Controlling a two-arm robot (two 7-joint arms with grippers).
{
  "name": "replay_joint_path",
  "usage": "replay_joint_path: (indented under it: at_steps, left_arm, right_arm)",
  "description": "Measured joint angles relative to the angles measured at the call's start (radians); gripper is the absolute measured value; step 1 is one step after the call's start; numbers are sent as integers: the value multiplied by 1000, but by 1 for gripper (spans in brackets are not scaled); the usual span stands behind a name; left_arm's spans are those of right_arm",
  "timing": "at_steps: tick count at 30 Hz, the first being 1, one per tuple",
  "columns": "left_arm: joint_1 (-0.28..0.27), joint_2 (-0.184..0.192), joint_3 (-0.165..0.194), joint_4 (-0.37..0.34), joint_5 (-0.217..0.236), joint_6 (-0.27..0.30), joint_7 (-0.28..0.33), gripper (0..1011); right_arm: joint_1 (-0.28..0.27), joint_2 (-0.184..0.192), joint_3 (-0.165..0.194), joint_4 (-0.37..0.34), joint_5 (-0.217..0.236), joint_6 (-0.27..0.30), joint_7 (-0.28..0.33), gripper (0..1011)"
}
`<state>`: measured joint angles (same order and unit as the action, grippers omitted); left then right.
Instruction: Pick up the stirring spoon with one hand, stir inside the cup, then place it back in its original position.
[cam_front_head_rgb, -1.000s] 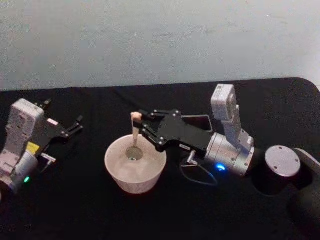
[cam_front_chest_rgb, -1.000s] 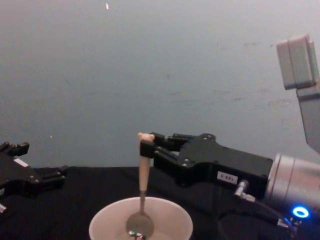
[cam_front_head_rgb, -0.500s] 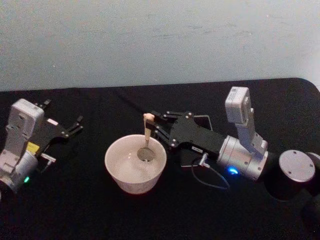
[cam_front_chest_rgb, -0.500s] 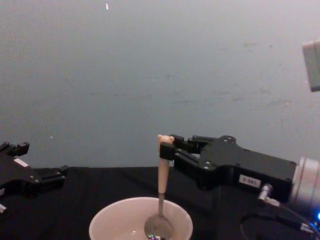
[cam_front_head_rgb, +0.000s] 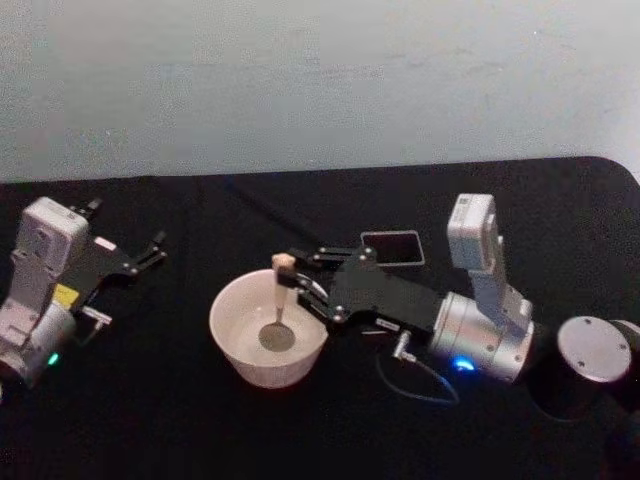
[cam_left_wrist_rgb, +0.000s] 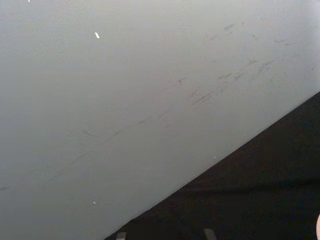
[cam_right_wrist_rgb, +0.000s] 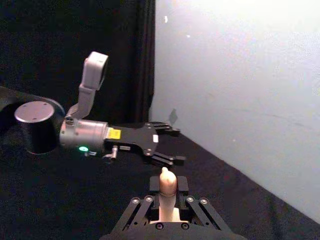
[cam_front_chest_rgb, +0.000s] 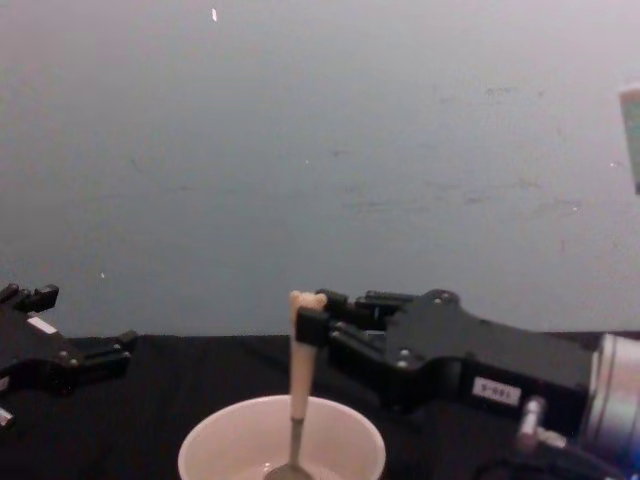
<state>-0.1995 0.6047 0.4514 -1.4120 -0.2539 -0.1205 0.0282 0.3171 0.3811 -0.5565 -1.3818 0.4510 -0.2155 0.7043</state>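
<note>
Mid-stir, with right gripper (cam_front_head_rgb: 292, 278) clamped on spoon (cam_front_head_rgb: 280, 300) handle, bowl end down in cup (cam_front_head_rgb: 240, 355) at bench (cam_front_head_rgb: 300, 430) middle, left gripper (cam_front_head_rgb: 127, 226) parked spread by left edge; next: lift clear of rim, return to grey holder (cam_front_head_rgb: 392, 247) behind.

Head overhead, chest low, both facing cup (cam_front_head_rgb: 265, 368)

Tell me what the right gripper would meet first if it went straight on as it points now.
Probably the cup: the right gripper itself sits above the rim, but the stirring spoon it holds hangs inside and would strike the far wall. Beyond lies the left gripper.
</note>
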Motion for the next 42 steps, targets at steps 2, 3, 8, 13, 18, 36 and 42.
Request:
replay_joint_path:
  at_steps: [2, 3, 8, 13, 18, 36, 42]
  left_arm:
    - [0, 0, 0, 0, 0, 0, 0, 1001]
    - [0, 0, 0, 0, 0, 0, 0, 1001]
    - [0, 0, 0, 0, 0, 0, 0, 1001]
    - [0, 0, 0, 0, 0, 0, 0, 1001]
    - [0, 0, 0, 0, 0, 0, 0, 1001]
    - [0, 0, 0, 0, 0, 0, 0, 1001]
    - [0, 0, 0, 0, 0, 0, 0, 1001]
  right_arm:
    - [7, -10, -9, 9, -2, 0, 2, 203]
    - [10, -13, -12, 14, -3, 0, 2, 203]
    - [41, -43, -23, 57, -8, -3, 1, 203]
    - [71, -69, -24, 97, -15, -16, -8, 203]
    - [95, -87, -14, 136, -22, -25, -24, 203]
    - [73, -62, 24, 114, -26, -22, -44, 203]
    - [35, -31, 33, 59, -14, -11, -40, 203]
